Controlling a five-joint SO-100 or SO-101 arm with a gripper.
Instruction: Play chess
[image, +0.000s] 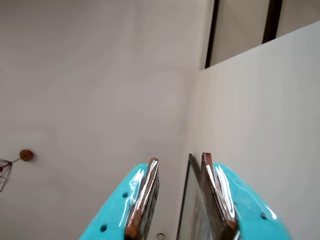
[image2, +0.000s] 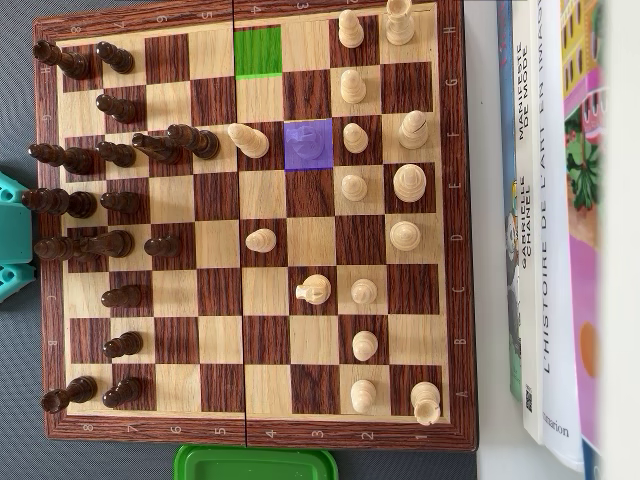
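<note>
I see the chessboard (image2: 250, 235) filling the overhead view, books (image2: 545, 220) along its right edge, a green lid (image2: 255, 463) below. Two squares are tinted: green (image2: 258, 52) and purple (image2: 308, 145), the purple perhaps holding a piece. My gripper (image: 180, 162) points at the ceiling, jaws slightly spread, empty. The light pawn (image2: 261, 240) looks light, rigid and slick; I'd pinch below its head.

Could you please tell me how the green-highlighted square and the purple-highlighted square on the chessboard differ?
The green square sits in the board's top row in the overhead view; the purple square lies two rows lower and one column right. The green square is empty; the purple square seems to hold a tinted piece. Both are single-square colour overlays.
</note>
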